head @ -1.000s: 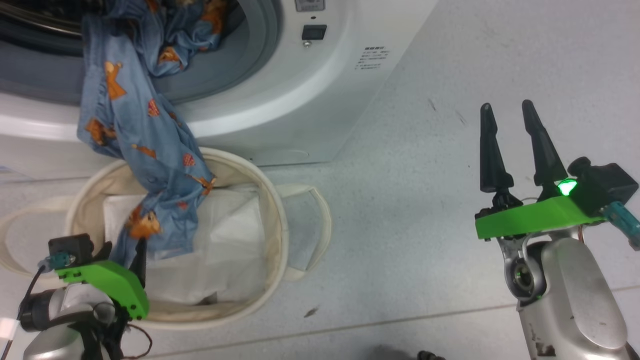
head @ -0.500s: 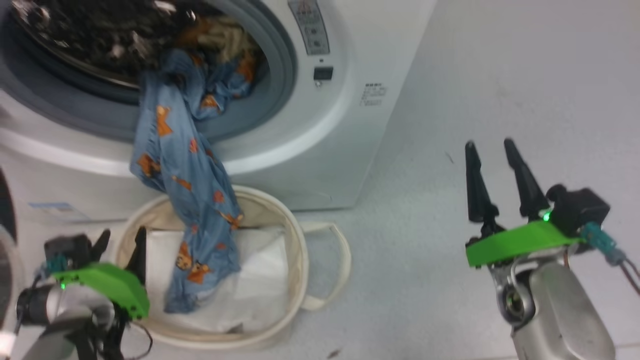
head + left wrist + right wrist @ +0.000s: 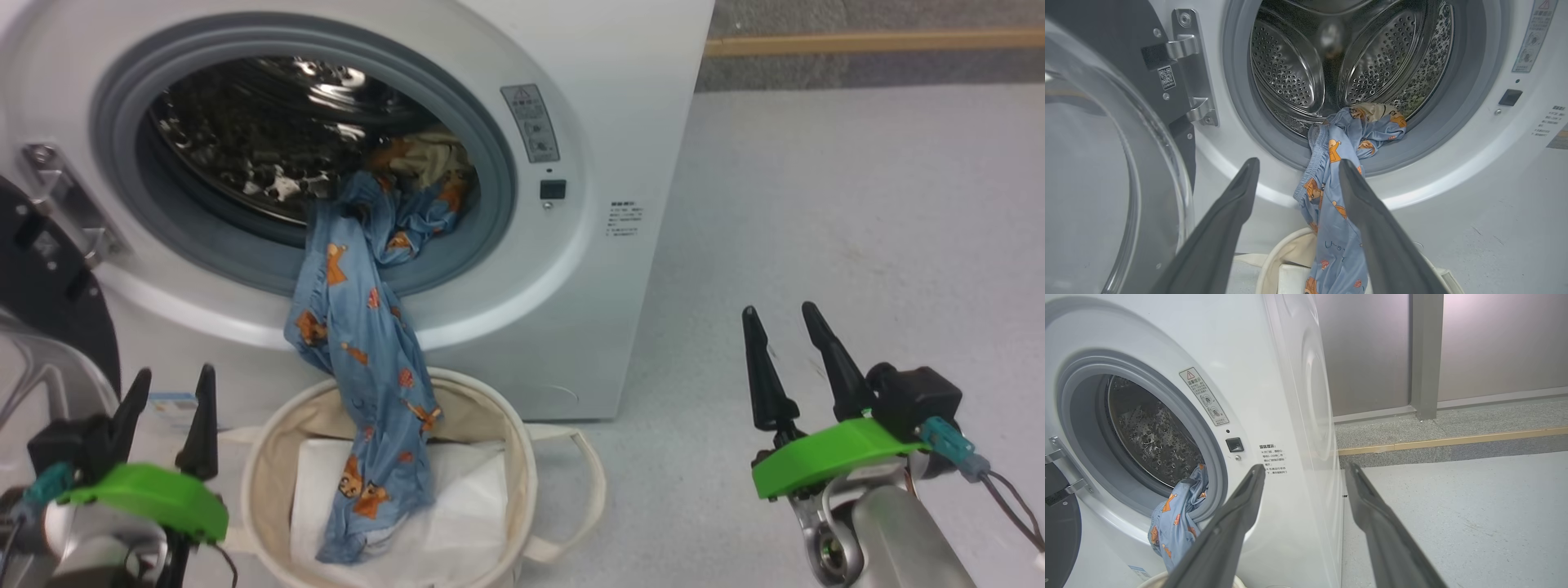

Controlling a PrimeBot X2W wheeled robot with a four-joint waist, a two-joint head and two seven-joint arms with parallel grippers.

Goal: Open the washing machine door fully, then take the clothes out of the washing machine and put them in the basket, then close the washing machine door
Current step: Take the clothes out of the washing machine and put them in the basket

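Note:
The white washing machine (image 3: 620,122) stands with its door (image 3: 45,302) swung open at the left; the glass bowl (image 3: 1094,171) of that door bulges at the left of the left wrist view. A blue garment with orange prints (image 3: 367,359) hangs from the drum (image 3: 245,147) over the grey rubber ring, its lower end lying in the cream basket (image 3: 506,457). Cream-yellow fabric (image 3: 424,155) lies behind it in the drum. My left gripper (image 3: 167,380) is open, left of the basket, holding nothing. My right gripper (image 3: 780,318) is open over the floor at the right.
A flat white folded sheet (image 3: 465,506) lies in the basket's bottom. Grey floor (image 3: 857,229) spreads to the machine's right, bordered by a yellow strip (image 3: 873,39) and a grey wall (image 3: 1372,351) with a pillar (image 3: 1425,355).
The camera has tilted up, so the drum opening and the door now show. My left gripper, earlier at the garment in the basket, now stands apart from it, open.

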